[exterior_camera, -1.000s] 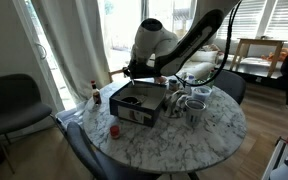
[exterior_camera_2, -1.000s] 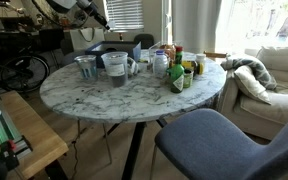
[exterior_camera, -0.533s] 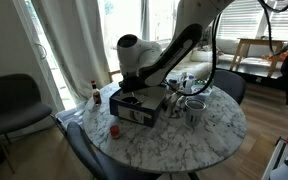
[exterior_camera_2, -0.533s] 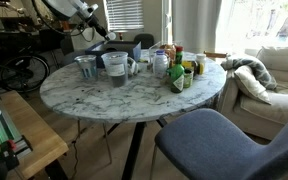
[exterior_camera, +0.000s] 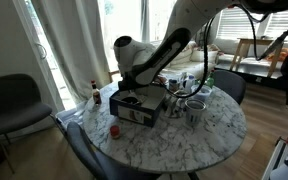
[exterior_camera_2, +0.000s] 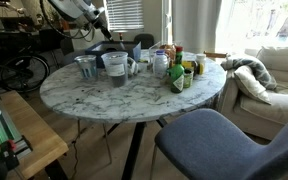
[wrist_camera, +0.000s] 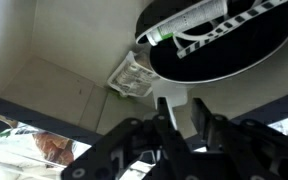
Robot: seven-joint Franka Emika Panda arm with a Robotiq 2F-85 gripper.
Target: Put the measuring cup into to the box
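In the wrist view the bowl is round and black with a thin pale rim, and a white tube with print lies in it next to a striped strip. My gripper [wrist_camera: 181, 112] is opening over the bowl on the floor of the box [wrist_camera: 49, 95]. In an exterior view the black shallow box [exterior_camera: 134, 116] sits on the marble table, and my gripper [exterior_camera: 130, 92] reaches down into it. The bowl itself shows inside the box in one exterior view. My gripper also shows in an exterior view [exterior_camera_2: 106, 34] at the table's far side.
A crumpled clear packet [wrist_camera: 134, 78] lies on the box floor beside the bowl. On the table stand mugs [exterior_camera: 194, 106], a small red object [exterior_camera: 114, 130], a dark bottle [exterior_camera: 95, 92], a pitcher [exterior_camera_2: 115, 68], glasses [exterior_camera_2: 86, 67] and bottles [exterior_camera_2: 179, 72]. Chairs surround the table.
The arm has moved down over the box. The gripper has come lower into the box while opening.
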